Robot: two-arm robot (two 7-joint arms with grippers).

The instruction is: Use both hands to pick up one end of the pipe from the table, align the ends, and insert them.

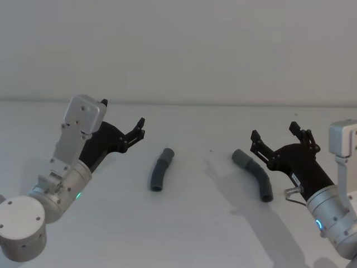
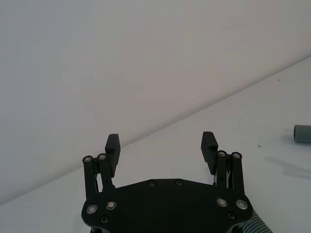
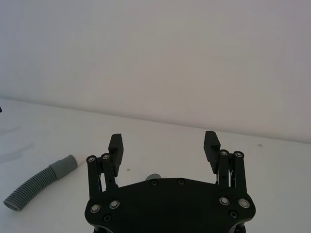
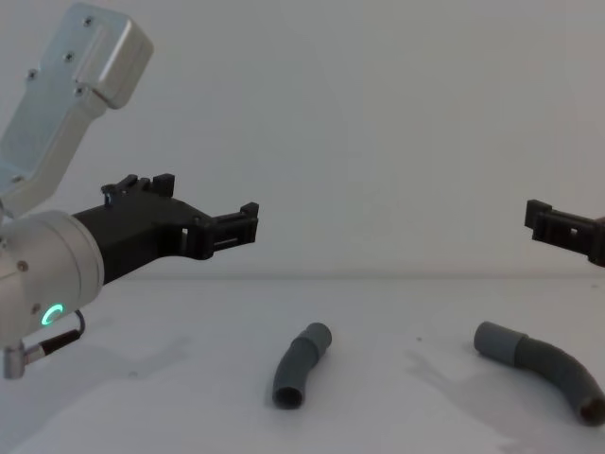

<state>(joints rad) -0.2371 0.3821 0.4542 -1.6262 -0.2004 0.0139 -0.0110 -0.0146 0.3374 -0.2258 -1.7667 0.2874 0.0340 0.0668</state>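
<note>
Left gripper (image 1: 122,112) hovers beside short pipe (image 1: 160,171), right gripper (image 1: 274,130) above long pipe (image 1: 254,172), both jaws wide.

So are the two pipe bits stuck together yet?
No, apart. The short piece and the long piece lie separately on the table, bare surface between them. The left gripper and right gripper are open, holding nothing.

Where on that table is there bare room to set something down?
The table is bare between the short pipe and the long pipe, in front of both, and behind them up to the wall. It is tighter at the sides: the open left gripper hangs left of the short pipe, the open right gripper close beside the long pipe.
</note>
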